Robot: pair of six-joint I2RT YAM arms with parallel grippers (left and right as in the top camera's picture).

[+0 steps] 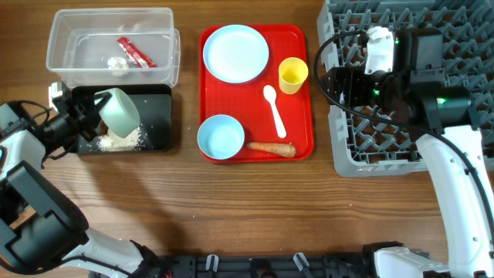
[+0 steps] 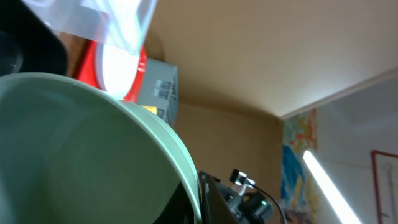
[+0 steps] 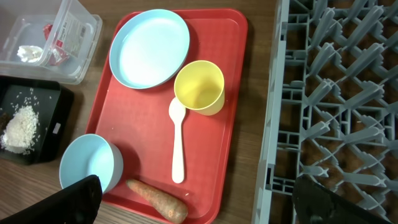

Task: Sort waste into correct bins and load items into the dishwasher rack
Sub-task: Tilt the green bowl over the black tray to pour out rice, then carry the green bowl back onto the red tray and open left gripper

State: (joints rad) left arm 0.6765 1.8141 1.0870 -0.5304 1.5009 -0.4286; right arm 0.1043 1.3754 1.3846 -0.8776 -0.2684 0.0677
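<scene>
Overhead view, nearest edge first: an orange carrot lies along the front of the flat red serving tray, with a small pale blue bowl upright just left of it. Level with these on the left, the left gripper is pinched tight on the rim of a small pale green bowl, which is held tipped on its side over a pile of white rice in the black rectangular tray. Farther back on the red tray lie a white plastic spoon, a small yellow cup standing upright and a pale blue round plate. Behind the black tray, the clear rectangular plastic tub holds a red snack wrapper and a small white crumpled scrap. At the right, the right gripper hangs with its fingers spread wide and empty, over the left edge of the large grey plastic grid rack.
</scene>
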